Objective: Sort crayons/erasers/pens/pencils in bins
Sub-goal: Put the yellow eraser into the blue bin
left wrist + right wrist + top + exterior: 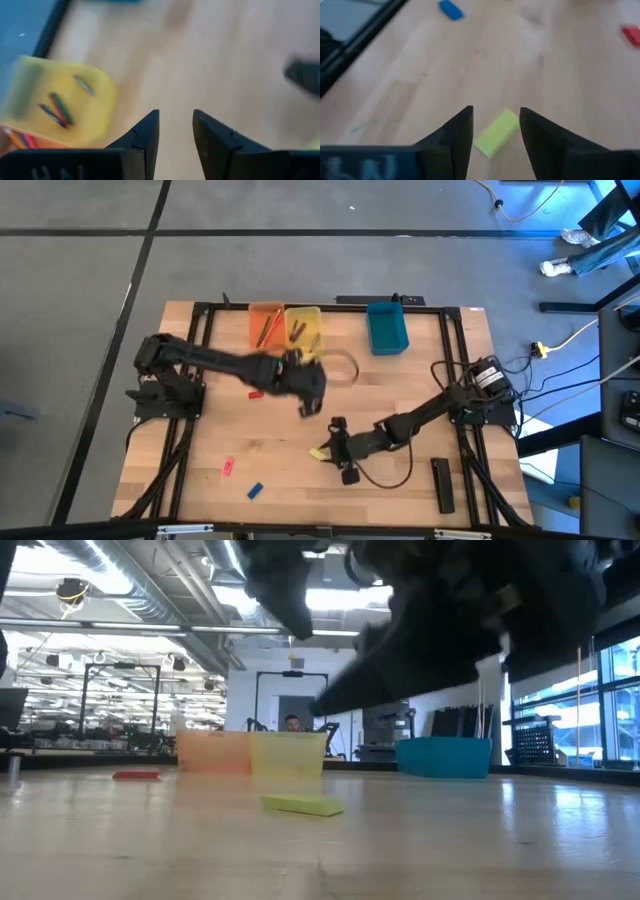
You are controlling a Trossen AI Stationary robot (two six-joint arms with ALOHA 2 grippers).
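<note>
Right gripper (496, 125) low over the wooden table (400, 395), dark fingers apart with a small yellow rectangular eraser (496, 132) lying flat on the wood between and just beyond the tips, not gripped. Left gripper (176, 125) raised near the table's middle, fingers likewise apart and empty, just near of the bins.

Lined up along the table's far edge: a translucent orange plastic bin (265, 323) touching a translucent yellow plastic bin (303, 326), then, well apart to the right, a teal-blue plastic bin (387, 328). In the orange bin, thin red and orange sticks; in the yellow bin, a few slim sticks, red, green and blue in the left wrist view. Contents of the teal bin not discernible.

Loose on the wood: a small red eraser (254, 393) beside the left arm, a pink eraser (228, 467) and a blue eraser (254, 491) toward the near left corner, a long black bar (443, 484) at the near right.

Left gripper smeared in the high view, its tip hard to place there. In the low view, both arms only a dark mass across the top of the picture, the yellow eraser plain on the table below. Kind of sticks in the bins too small to tell.
</note>
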